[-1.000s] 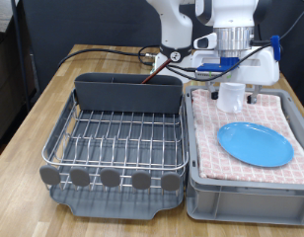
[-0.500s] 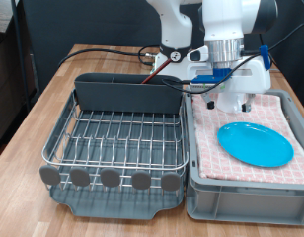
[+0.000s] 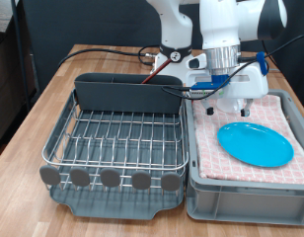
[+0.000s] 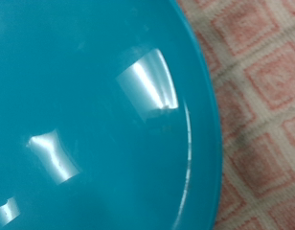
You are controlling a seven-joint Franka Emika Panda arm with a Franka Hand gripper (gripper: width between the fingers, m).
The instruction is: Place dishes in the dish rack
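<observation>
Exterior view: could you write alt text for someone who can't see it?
A white robot arm's tool hangs over a grey crate lined with pink checked cloth, just above a round blue plate lying flat there. To the exterior view's left, a wire dish rack with a dark caddy sits on a wooden table.

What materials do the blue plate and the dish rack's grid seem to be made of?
Blue plate: probably glossy plastic or glazed ceramic; sharp white light reflections on a smooth, uniform surface. Dish rack grid: apparently shiny metal wire; thin silver rods, set on a matte dark grey tray, likely plastic.
</observation>
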